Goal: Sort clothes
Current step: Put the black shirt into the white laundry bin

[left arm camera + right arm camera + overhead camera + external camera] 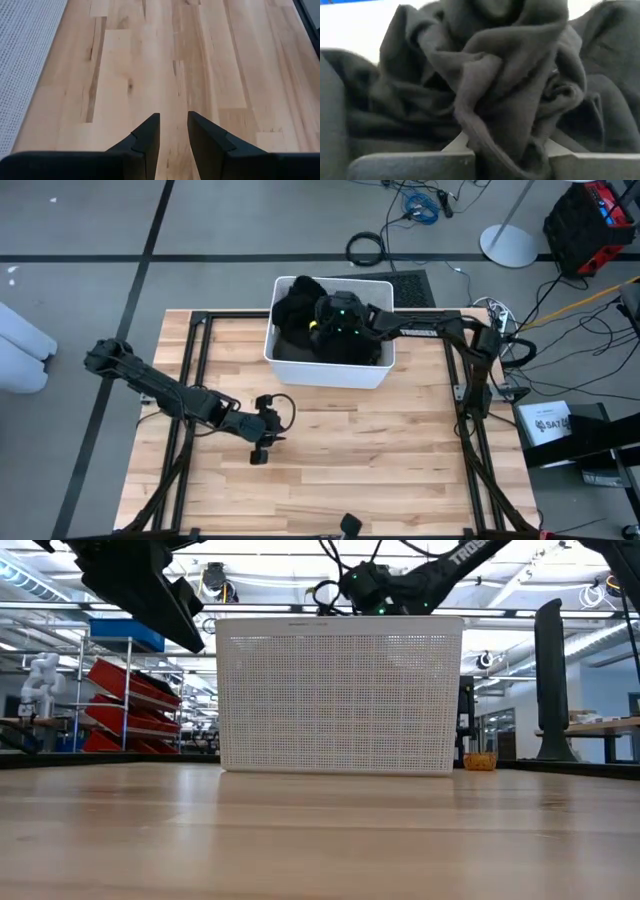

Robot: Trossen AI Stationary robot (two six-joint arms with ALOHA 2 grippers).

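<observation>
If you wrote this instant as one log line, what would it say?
right gripper: in white bin, shut on black garment | left gripper: open, empty, above wooden table

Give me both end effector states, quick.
Left end effector: open, empty, over bare table.
Right end effector: shut on black garment in the white bin.

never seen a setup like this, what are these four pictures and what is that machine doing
It is a robot with two dark arms at a wooden table. One picture looks straight down, one looks level across the table top, and two come from cameras on the wrists. On the table stands a white rectangular plastic bin holding black fabric clothes. The right gripper reaches into the bin, shut on a bunch of that dark cloth. The left gripper hangs over bare wood with its fingers slightly apart, holding nothing.
</observation>
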